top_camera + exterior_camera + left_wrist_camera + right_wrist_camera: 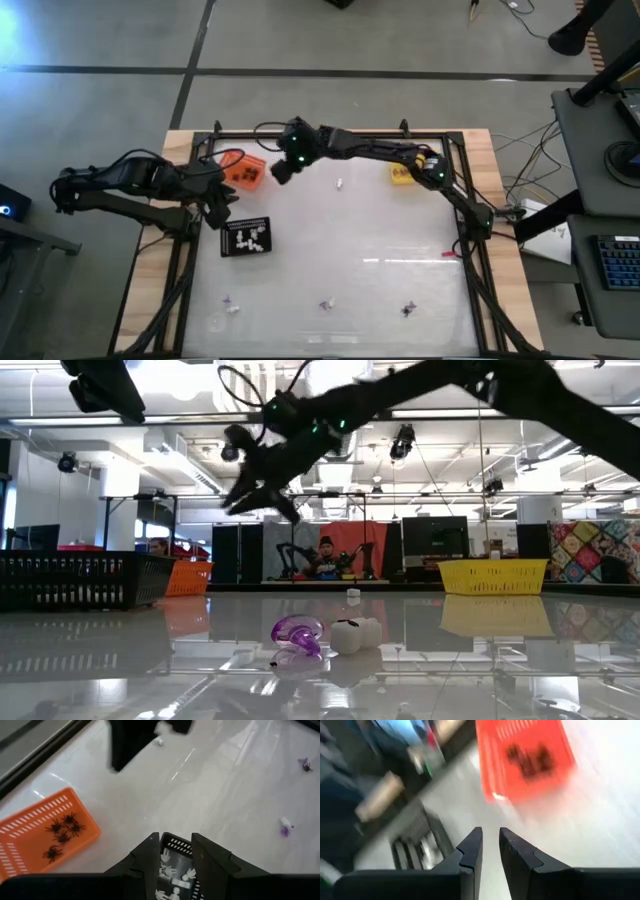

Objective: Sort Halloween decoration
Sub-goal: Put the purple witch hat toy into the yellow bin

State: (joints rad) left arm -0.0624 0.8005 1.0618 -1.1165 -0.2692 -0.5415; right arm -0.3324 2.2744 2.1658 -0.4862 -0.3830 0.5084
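Observation:
Small Halloween decorations lie scattered on the white table: a white one point(339, 184) at the far middle, and purple and white ones point(326, 304) point(408, 309) near the front edge. The low view shows a purple one point(297, 632) beside a white one point(356, 635). The orange tray point(240, 172) holds black spiders point(62, 832). The black tray point(247, 236) holds white pieces point(170, 870). My right gripper point(280, 172) point(490, 832) hangs in the air beside the orange tray with a narrow gap and nothing between its fingers. My left gripper point(215, 208) point(176, 840) hovers open over the black tray.
A yellow tray point(403, 175) stands at the far right under my right arm. A dark frame point(330, 133) runs around the table. My right arm stretches across the far side of the table. People and equipment show in the room behind.

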